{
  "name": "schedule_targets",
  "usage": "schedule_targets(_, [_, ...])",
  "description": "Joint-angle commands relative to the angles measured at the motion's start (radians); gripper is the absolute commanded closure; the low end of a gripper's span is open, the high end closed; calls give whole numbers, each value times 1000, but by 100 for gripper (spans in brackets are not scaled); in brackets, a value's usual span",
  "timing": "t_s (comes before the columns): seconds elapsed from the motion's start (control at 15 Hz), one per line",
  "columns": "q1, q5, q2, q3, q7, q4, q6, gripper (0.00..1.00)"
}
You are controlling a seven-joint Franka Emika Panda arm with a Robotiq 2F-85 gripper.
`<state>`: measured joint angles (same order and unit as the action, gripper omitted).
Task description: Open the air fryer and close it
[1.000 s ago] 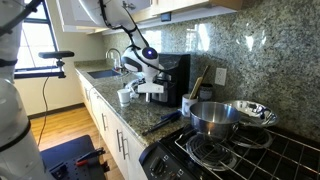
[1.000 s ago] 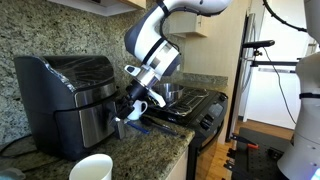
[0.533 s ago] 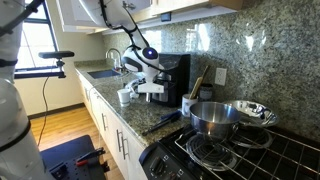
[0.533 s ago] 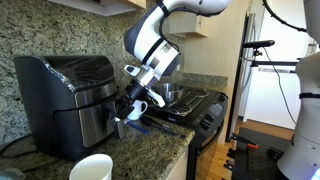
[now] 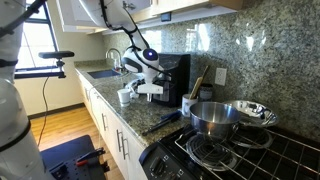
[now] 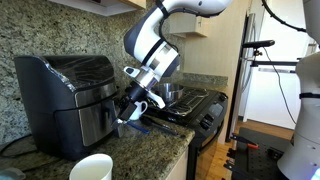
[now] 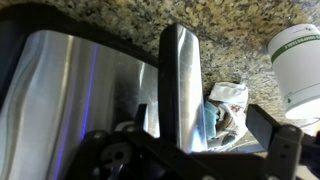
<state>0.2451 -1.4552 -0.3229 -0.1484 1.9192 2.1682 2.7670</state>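
Observation:
The air fryer (image 6: 62,95) is a black box with a silvery front drawer panel (image 7: 80,90), standing on the granite counter against the backsplash, also seen in an exterior view (image 5: 175,75). Its drawer looks pushed in. In the wrist view the upright black handle (image 7: 180,75) runs between my two fingers. My gripper (image 7: 186,135) is open, with a dark finger on each side of the handle and a gap to each. In both exterior views the gripper (image 5: 152,90) (image 6: 125,108) sits right at the fryer's front.
A white mug (image 6: 90,168) stands at the counter's near edge, and another mug (image 5: 125,97) is beside the gripper. A shiny steel pot (image 5: 213,117) sits on the stove (image 5: 235,152). A sink (image 5: 103,72) lies further along. A crumpled cloth (image 7: 225,105) lies by the handle.
The jaws have spread apart from the fryer's handle; a second ago they were shut on it. The arm and the fryer have hardly moved.

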Motion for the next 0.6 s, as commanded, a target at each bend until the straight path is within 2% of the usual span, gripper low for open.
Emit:
schedule_targets(0.0, [-5,8,20,6,0,12,-1,0])
schedule_targets(0.53, [-24,7,88,24,-21,112,-20,0])
